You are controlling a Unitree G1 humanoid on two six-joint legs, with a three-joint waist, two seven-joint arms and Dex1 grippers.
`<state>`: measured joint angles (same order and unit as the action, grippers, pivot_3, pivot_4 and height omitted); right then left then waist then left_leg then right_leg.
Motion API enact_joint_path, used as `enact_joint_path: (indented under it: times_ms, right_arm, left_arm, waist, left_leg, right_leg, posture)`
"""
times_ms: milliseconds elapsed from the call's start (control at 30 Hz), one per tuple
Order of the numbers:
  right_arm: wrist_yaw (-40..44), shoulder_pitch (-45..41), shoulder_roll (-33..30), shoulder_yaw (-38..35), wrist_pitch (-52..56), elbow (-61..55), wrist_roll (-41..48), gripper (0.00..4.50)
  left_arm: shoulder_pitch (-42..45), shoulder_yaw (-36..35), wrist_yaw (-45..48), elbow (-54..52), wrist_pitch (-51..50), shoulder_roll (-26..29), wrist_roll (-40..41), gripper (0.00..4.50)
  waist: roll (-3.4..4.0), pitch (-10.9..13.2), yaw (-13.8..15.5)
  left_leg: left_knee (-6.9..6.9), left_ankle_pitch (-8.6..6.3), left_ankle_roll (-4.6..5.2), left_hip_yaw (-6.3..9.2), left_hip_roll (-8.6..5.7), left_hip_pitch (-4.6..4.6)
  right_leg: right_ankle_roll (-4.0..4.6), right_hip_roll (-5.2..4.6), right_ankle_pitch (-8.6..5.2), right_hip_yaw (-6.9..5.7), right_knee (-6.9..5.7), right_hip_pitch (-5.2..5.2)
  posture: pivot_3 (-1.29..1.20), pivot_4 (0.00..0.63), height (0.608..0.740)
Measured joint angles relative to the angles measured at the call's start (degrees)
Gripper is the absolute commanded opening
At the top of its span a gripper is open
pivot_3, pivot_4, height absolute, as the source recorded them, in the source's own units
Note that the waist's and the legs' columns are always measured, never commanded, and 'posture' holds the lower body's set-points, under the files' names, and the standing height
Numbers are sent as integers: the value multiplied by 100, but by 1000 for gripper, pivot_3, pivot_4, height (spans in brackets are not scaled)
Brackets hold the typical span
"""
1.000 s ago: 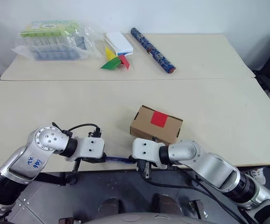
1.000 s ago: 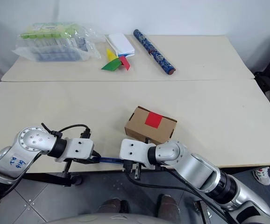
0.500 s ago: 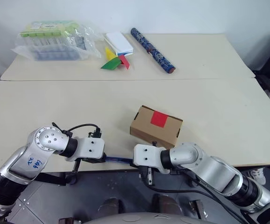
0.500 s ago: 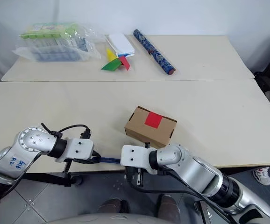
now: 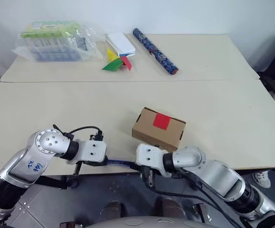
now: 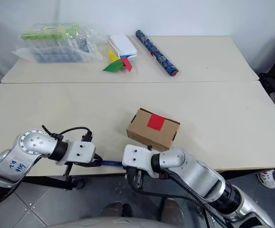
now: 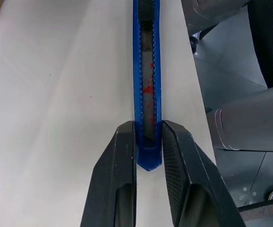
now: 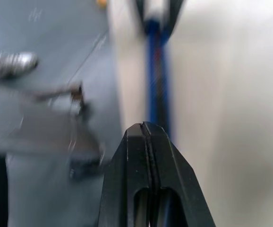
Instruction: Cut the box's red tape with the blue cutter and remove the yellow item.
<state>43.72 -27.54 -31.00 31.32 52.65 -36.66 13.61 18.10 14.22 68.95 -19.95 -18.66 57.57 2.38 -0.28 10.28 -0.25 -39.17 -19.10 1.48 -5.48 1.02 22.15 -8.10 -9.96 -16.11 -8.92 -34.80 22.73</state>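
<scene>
In the head views you see the box (image 5: 158,128) sitting closed on the near table (image 5: 56,109), close to the front edge and a little to the right of the middle. The red tape (image 5: 161,120) sits on its top, across the lid edge. In front of the box, your two arms meet at the table edge. The left gripper (image 5: 103,163) holds the blue cutter (image 5: 120,163) by one end, and the cutter runs along the edge toward the right gripper (image 5: 146,179), which is just at its other end. On the far table (image 5: 204,57) you see a clear pack of green-capped tubes (image 5: 56,40), a white pad (image 5: 121,42), a paper pinwheel (image 5: 117,62) and a long dark blue roll (image 5: 155,44), all well apart from the box.

In the left wrist view, your two black fingers (image 7: 122,179) are clamped on the tail end of the blue cutter, one on each side. The cutter lies along the table edge and points away from the gripper. Its middle slot shows a little red marks, and its dark tip (image 7: 146,8) is at the far end.

In the right wrist view, the right gripper (image 8: 148,137) has its fingers pressed together with nothing between them. The blue cutter (image 8: 156,80) lies beyond their tips, in line with them, but the picture is blurred, so you cannot tell if they touch it. The left gripper's fingers (image 8: 174,12) grip its far end.
</scene>
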Motion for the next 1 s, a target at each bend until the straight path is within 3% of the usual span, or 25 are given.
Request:
enact_joint_path:
  times_ms: [667,1000]
  right_arm:
    - [-1,115,-226,197,-271,292,-283,24]
    - [51,-150,-222,-264,75,51,-6,24]
  left_arm:
    - [171,151,56,-175,-227,0,-228,433]
    - [335,394,-113,-651,-1146,-1,-505,433]
  waist:
    - [8,-5,7]
    - [19,-11,19]
  left_leg:
    - [0,0,0,-1,-1,-2]
    - [-1,3,-3,-1,-1,-7]
  right_leg:
    - [2,0,-1,2,-1,-1]
    - [4,0,-2,5,-7,-4]
  posture:
    - [0,150,740]
    - [0,150,740]
